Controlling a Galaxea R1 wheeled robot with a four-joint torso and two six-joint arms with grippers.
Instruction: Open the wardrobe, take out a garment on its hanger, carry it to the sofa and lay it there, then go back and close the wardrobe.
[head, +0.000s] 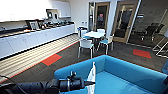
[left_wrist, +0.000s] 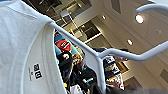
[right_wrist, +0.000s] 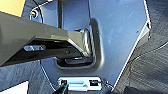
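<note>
Near the bottom of the head view, the left arm's dark gripper (head: 87, 83) reaches in from the left over the near edge of one large bright blue upholstered sofa (head: 130, 72) with a rounded low back. At its tip hangs one white shirt of thin light fabric (head: 92, 75), seen edge-on as a narrow strip in front of the seat. The left fingers are nearly closed. The left wrist view shows the same shirt close, with a ribbed collar and a small printed label, on one thin white hanger (left_wrist: 100, 53) with a curved hook; its smooth bar lies against the collar. Far behind the sofa stand one white round dining table (head: 95, 34) and four white chairs with blue seats. Along the left wall runs one long white counter (head: 37, 37). Two orange carpet patches (head: 51, 59) lie on the dark floor. The right fingers' state cannot be told.
</note>
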